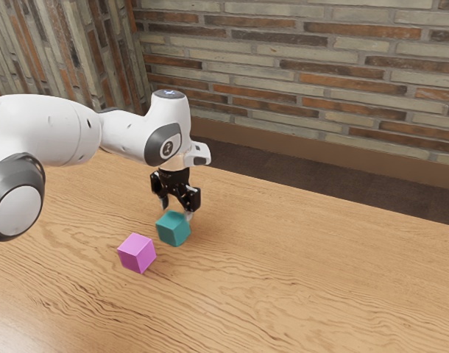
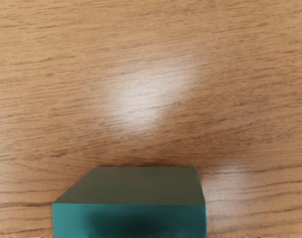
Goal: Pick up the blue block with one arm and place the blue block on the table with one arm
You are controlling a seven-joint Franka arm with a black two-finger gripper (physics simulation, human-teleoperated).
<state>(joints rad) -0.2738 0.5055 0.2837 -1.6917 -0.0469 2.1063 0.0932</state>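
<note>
Right at the teal block (image 1: 173, 229), the end effector (image 1: 176, 212) is released, fingers apart; nearby on the desk (image 1: 305, 272) sits a pink block (image 1: 137, 254).

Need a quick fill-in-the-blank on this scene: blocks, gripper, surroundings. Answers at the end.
1. The table carries ____ blocks in all.
2. The pink block sits ____ from the gripper than the teal block does.
3. The gripper at the teal block is not shut but ____.
4. The wall beyond the table is faced with ____.

Missing words: two; farther; open; bricks.
</note>
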